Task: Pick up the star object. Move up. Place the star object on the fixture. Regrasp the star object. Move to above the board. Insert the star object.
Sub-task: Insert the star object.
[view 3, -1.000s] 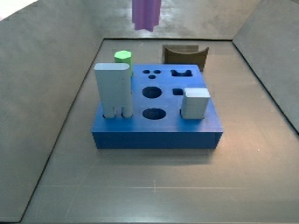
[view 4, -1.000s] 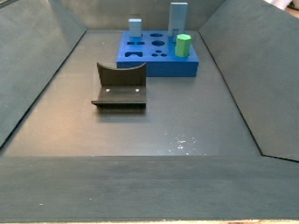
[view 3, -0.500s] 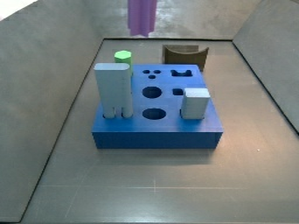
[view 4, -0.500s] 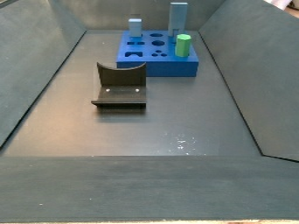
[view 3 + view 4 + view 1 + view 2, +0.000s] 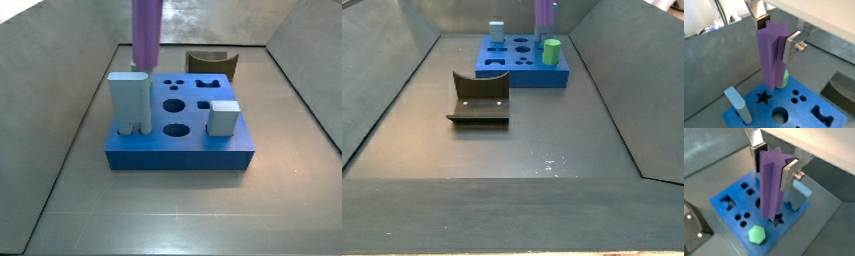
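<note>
The gripper (image 5: 776, 36) is shut on the top of the purple star object (image 5: 772, 55), which hangs upright above the blue board (image 5: 797, 107). Both wrist views show the silver fingers (image 5: 789, 173) clamping the star object (image 5: 771, 183). Its lower end hangs over the star-shaped hole (image 5: 764, 97), still above the board (image 5: 737, 203). In both side views only the star object (image 5: 146, 35) (image 5: 545, 15) shows, coming down from the top edge over the board (image 5: 181, 150) (image 5: 523, 75). The dark fixture (image 5: 210, 62) (image 5: 480, 98) stands empty on the floor beside the board.
On the board stand a tall pale block (image 5: 127, 100), a grey cube (image 5: 223, 117) and a green hexagonal peg (image 5: 552, 50) (image 5: 757, 234) close beside the star hole. Grey walls enclose the floor on all sides.
The star object has come down and shifted sideways over the board, towards the green peg and the tall pale block. It now hides the green peg in one side view.
</note>
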You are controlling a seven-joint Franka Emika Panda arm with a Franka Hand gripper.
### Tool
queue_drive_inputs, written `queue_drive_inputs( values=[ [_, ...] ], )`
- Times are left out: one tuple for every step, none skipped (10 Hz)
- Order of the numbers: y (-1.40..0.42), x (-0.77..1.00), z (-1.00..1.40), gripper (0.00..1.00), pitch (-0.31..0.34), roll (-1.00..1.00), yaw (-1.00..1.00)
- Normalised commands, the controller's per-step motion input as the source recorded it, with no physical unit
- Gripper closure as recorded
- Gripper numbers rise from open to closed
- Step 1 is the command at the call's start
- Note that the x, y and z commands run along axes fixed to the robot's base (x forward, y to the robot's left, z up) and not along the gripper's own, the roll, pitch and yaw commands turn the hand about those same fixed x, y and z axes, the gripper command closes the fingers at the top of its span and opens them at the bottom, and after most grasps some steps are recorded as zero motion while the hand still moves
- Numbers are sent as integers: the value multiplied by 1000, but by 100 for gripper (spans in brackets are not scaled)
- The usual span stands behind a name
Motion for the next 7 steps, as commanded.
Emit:
queue_drive_inputs(
  values=[
    [134, -403, -534, 100, -141, -196, -354],
    [194, -257, -451, 100, -166, -201, -171],
    [26, -109, -429, 100, -121, -69, 263],
    [0, -97, -423, 100, -146, -57, 466],
    [-94, -3, -443, 100, -173, -79, 583],
    [-174, 0, -431, 100, -210, -90, 657],
    [-217, 0, -391, 100, -207, -83, 680]
  ],
)
